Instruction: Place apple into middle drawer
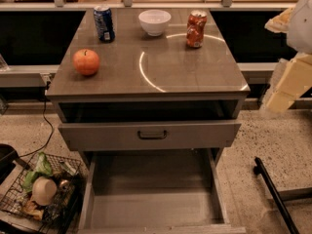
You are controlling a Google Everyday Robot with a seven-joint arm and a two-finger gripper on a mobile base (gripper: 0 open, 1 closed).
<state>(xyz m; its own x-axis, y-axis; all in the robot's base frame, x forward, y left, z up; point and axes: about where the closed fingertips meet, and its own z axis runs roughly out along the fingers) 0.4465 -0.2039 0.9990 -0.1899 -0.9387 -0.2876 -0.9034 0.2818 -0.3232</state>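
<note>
- Step in hand: the pick has not begun. The apple sits untouched on the table, near its front left corner.
- The gripper is in view. It is the pale shape well to the right of the apple and off the table, and it stands open.
- The middle drawer is already pulled out, below the apple and forward of it. Its floor looks bare, so I judge that nothing needs opening or shifting.
- Next move, as I judge it: bring the arm across over the apple, come down on it from above, close on it, lift it and carry it forward and down into the drawer.
- The apple is round, so a grip off its middle could set it rolling.
- The blue can stands just behind the apple, leaving less room on that side.
- The white bowl, behind the apple and to its right, looks empty.
- The drawer front just under the apple stands slightly out; I cannot see inside it.
- The wire basket on the floor, below the apple and to its left, holds mixed odds and ends.
</note>
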